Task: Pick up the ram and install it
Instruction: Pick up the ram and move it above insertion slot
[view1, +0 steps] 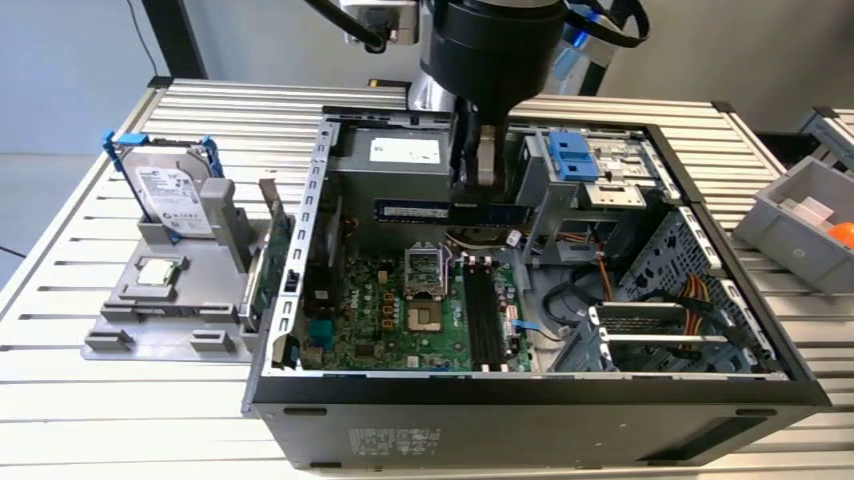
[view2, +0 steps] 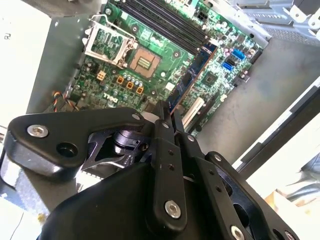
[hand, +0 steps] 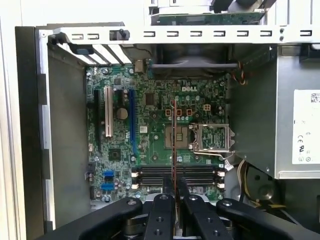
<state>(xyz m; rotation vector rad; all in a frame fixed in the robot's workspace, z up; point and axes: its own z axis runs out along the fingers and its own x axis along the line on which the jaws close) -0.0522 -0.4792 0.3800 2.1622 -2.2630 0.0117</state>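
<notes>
One ram (view1: 407, 210) is hanging in our pincer (view1: 475, 200), whose fingers are pinching it partway along its length, above the motherboard (view1: 387, 320) of the open case (view1: 534, 400). We are seeing it level, long, narrow and dark bluish in the exterior view; in the first wrist view it is showing edge-on, a thin strip jutting from the fingertips, and in the second its blue face is showing at a slant.

Slatted aluminium table (view1: 80, 230) carrying an open computer case (view1: 534, 415) in the middle, lying on its side, with a grey plastic fixture (view1: 160, 320) just beside it at the exterior view's left, and a grey bin (view1: 787, 215) at the exterior view's right.
</notes>
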